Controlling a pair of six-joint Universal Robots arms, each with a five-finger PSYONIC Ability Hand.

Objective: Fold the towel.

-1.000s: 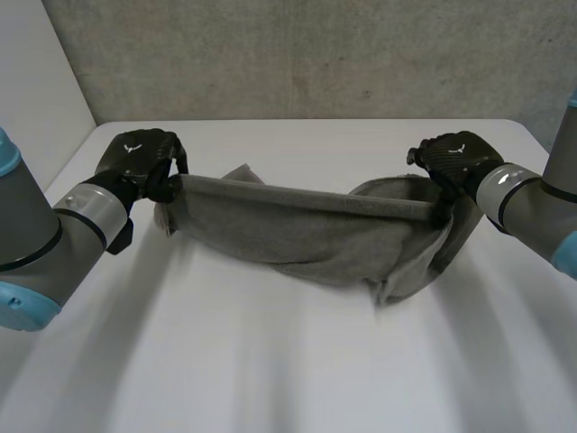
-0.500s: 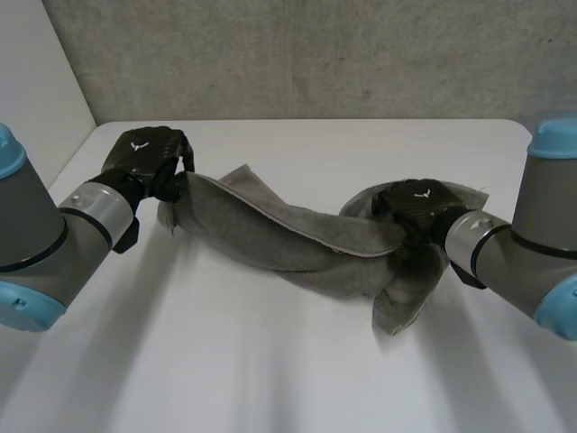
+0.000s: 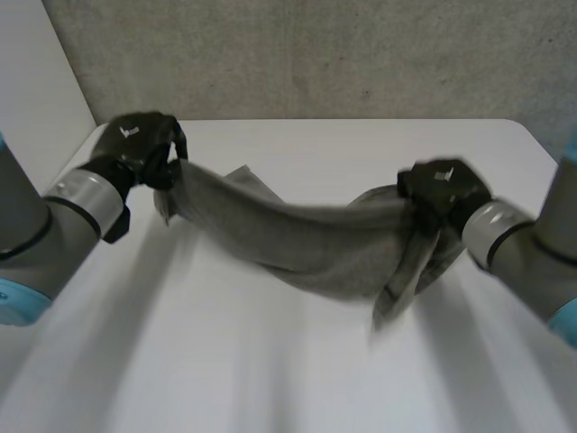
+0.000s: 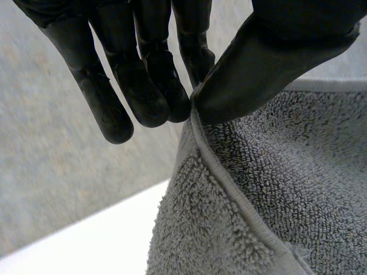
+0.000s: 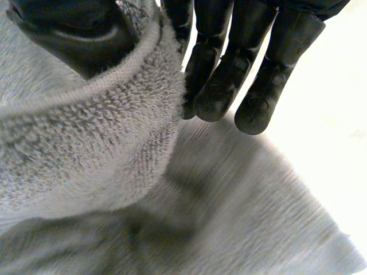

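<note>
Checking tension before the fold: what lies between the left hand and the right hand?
In the head view, the grey towel spans it: left hand pinching one end, right hand the other, its middle sagging toward the table.

you are looking at a robot lab or test cell. two machine arms, the left arm (image 3: 41, 225) and the right arm (image 3: 532, 262), with grey joints and light-blue caps, reach in over a plain white counter (image 3: 270, 379). beyond the left robot hand (image 3: 135, 144) and the right robot hand (image 3: 442, 185) stands a rough, unpainted grey concrete wall (image 3: 315, 54). out past the left robot hand a flat white panel (image 3: 36, 72) closes that side. between the two robot hands hangs a grey towel (image 3: 306, 244), each pinching one end of it above the counter.
</note>
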